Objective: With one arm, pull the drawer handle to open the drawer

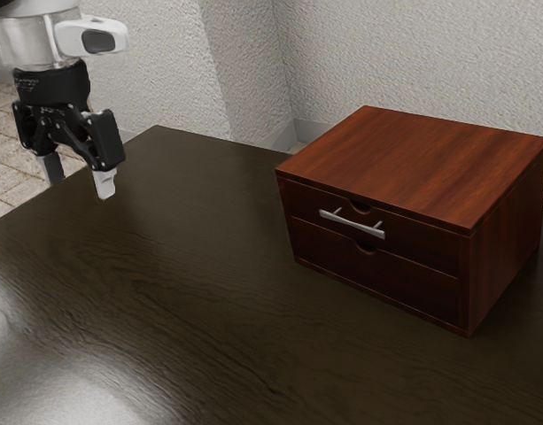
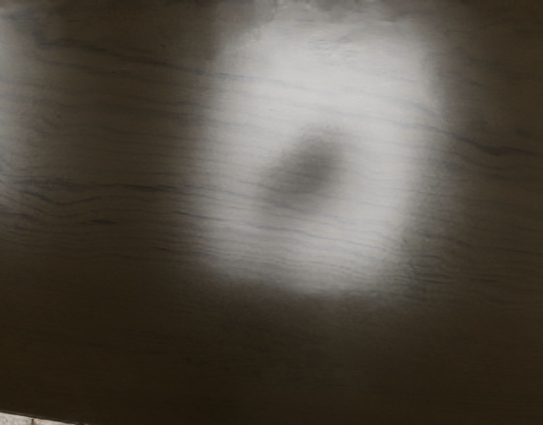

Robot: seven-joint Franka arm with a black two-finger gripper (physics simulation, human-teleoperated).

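Our gripper sits upper left of frame, jaws apart, well apart from the drawer handle. Rigid metal bar, probably slick; we'd clamp mid-bar and pull straight.

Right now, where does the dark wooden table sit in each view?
Exterior view: the dark wooden table spans the lower frame, under the hand and the two-drawer cabinet.
Wrist view: its glossy top lies directly beneath the hand.
Shared landmark: dark grain lines with pale glare.
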